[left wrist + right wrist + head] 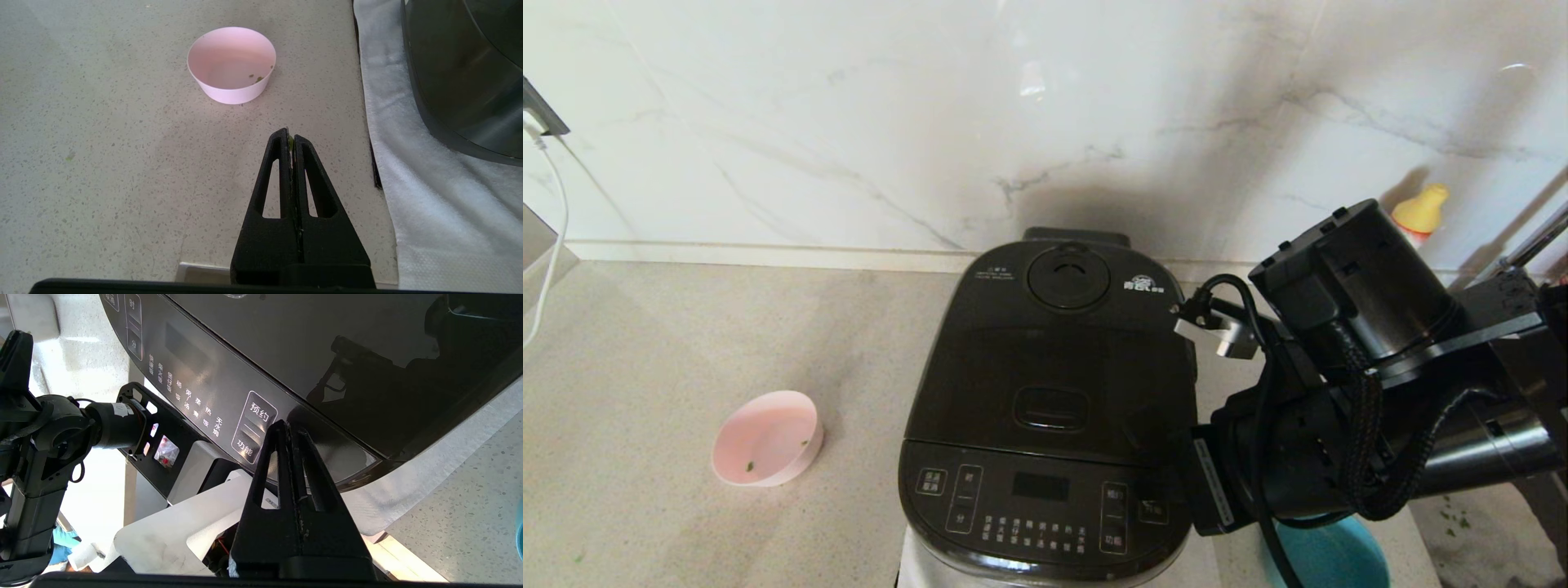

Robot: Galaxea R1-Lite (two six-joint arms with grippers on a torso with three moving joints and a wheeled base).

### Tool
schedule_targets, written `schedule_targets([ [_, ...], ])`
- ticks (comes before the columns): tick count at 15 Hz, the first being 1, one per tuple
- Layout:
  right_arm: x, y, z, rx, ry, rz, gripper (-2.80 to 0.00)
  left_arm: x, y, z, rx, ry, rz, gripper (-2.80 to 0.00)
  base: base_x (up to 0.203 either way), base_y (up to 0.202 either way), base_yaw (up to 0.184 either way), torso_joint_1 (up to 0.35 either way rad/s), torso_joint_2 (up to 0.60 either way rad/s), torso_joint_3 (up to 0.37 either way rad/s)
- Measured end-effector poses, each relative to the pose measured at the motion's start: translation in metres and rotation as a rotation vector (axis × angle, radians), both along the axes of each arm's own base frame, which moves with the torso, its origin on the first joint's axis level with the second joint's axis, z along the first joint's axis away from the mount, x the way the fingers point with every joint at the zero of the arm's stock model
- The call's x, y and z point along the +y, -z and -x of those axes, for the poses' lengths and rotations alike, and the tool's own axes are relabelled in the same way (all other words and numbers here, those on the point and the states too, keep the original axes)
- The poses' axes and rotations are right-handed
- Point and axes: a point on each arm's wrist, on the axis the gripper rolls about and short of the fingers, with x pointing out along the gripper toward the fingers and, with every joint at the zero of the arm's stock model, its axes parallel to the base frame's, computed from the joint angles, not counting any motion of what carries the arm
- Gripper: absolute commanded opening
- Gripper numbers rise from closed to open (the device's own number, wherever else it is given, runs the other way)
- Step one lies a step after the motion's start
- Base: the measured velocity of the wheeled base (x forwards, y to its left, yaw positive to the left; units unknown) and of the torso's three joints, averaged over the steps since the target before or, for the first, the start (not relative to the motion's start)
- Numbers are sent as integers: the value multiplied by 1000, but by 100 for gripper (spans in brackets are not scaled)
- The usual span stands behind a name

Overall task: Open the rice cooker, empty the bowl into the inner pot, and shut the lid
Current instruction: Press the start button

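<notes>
Head view: rice cooker (1045, 408) at counter (686, 367) edge.

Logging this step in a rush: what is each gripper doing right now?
Left gripper: closed, holding nothing, above the speckled counter.
Right gripper: closed, holding nothing, at the glossy black rice cooker front panel.

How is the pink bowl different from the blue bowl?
The pink bowl sits in the open on the counter on the cooker's left; the blue bowl sits on its right, mostly hidden under the right arm. The pink bowl is pale pink with a few green bits left inside; the blue bowl is turquoise, and its inside cannot be seen. Both are round and stand upright on the counter.
</notes>
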Motion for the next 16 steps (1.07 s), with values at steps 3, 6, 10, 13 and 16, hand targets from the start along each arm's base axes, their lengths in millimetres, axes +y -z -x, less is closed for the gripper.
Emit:
schedule_targets([
  [3,0,0,0,0,0,0,-280,0,0,0,0,0,0,-280,0,0,0,0,0,0],
  [6,0,2,1,10,3,1,-280,0,0,0,0,0,0,-280,0,0,0,0,0,0],
  [10,-1,3,3,15,4,4,-280,0,0,0,0,0,0,-280,0,0,0,0,0,0],
  [13,-2,4,4,16,4,5,-280,0,0,0,0,0,0,-280,0,0,0,0,0,0],
  [16,-5,5,6,20,4,8,-280,0,0,0,0,1,-1,-280,0,0,0,0,0,0],
])
